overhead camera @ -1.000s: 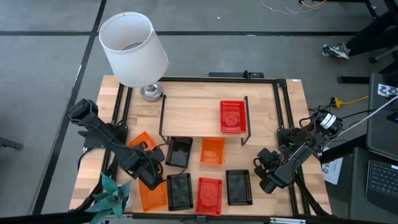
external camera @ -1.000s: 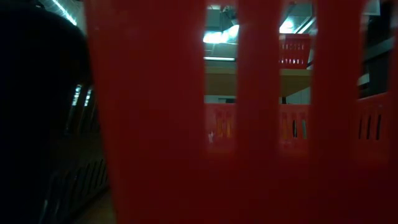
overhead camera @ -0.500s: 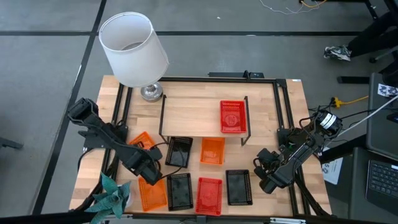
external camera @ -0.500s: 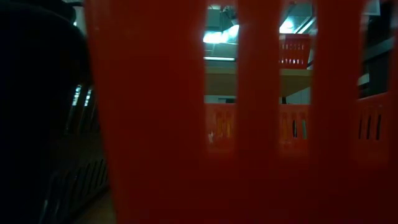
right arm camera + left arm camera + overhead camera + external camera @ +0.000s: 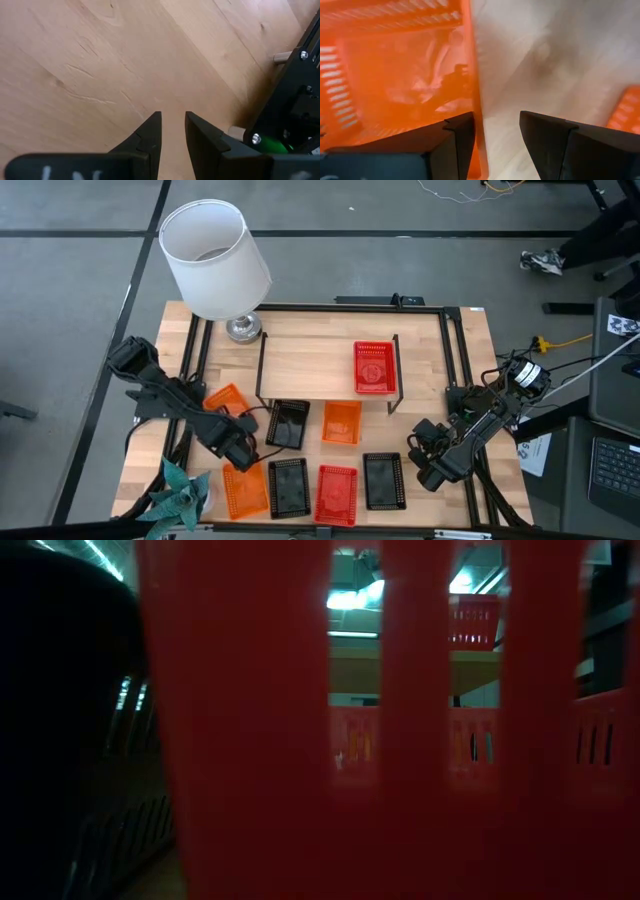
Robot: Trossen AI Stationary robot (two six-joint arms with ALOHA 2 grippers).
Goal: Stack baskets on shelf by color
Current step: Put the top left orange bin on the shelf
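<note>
Seven baskets lie flat on the wooden table: orange ones (image 5: 225, 400), (image 5: 243, 490), (image 5: 341, 422), black ones (image 5: 288, 423), (image 5: 288, 486), (image 5: 383, 480) and a red one (image 5: 336, 494). Another red basket (image 5: 374, 368) sits on the shelf (image 5: 310, 365). My left gripper (image 5: 496, 135) points down, part open, at the farther orange basket on the left. One finger is inside the basket and the other is outside over bare wood, with the basket's wall (image 5: 472, 90) between them. My right gripper (image 5: 172, 131) hangs slightly open over bare wood at the near right (image 5: 432, 465).
A white lamp (image 5: 215, 260) stands at the far left corner and a green plant (image 5: 180, 492) at the near left corner. Black rails (image 5: 455, 360) border the table. A red basket wall (image 5: 250, 720) fills the low view, and the shelf (image 5: 420, 665) shows through its slots.
My left gripper has sunk toward the farther orange basket on the left and drifted a little toward the far edge, uncovering more of the near-left one. The baskets have not moved.
</note>
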